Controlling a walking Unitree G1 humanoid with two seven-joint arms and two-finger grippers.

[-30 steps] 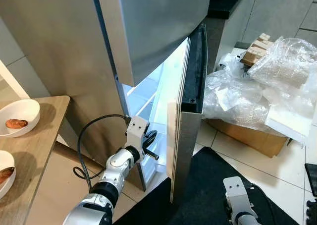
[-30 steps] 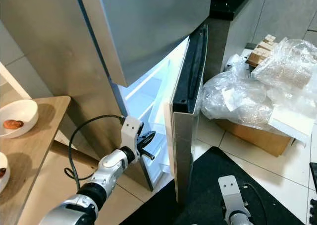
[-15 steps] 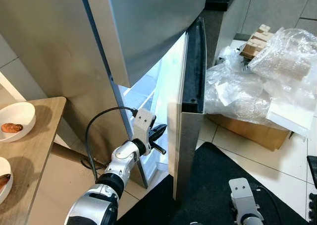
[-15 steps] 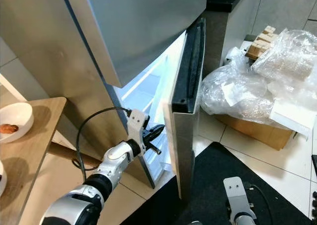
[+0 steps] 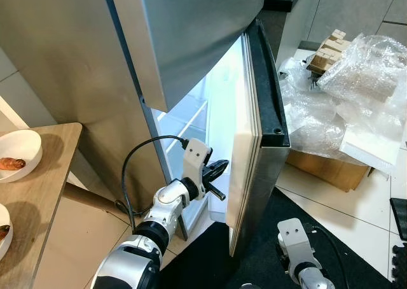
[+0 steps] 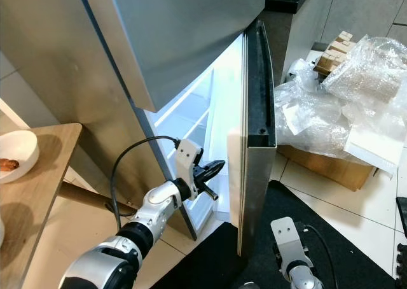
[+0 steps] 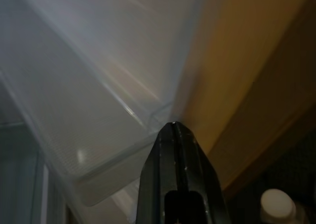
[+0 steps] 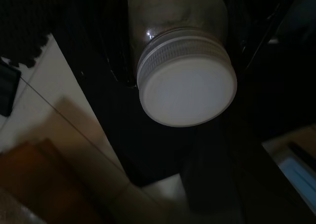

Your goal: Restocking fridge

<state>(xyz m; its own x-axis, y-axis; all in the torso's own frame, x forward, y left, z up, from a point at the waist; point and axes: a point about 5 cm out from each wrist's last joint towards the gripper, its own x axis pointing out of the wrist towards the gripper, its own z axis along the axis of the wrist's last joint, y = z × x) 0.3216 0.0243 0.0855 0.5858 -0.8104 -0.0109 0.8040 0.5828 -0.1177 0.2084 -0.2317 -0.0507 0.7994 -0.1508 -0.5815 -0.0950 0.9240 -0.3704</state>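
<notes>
The fridge door (image 5: pixel 257 142) is the lower one, and it stands partly open with bright light coming out of the gap. Inside I can see white shelves (image 5: pixel 191 114) and a clear plastic bin (image 7: pixel 89 110). I think my job right now is to swing this door wider so I can put things in. To do it well, I should push slowly on the inner side of the door, near its free edge, and keep my fingers from catching on the bin.

My left gripper (image 5: pixel 215 177) is held out in the gap, just beside the inner face of the door. Its two black fingers (image 7: pixel 174 169) are pressed tight together and hold nothing. My left arm is stretched forward and low, with its black cable (image 5: pixel 137 165) looping behind it.

My right gripper (image 8: pixel 232 51) is down low by my side, above the black mat (image 5: pixel 318 225). It holds a glass jar with a white lid (image 8: pixel 186 83). That jar is what goes in the fridge, I think, so I must keep it steady while the door opens.

On my left is a wooden table (image 5: pixel 38 193) with a white bowl (image 5: pixel 19 154).
</notes>
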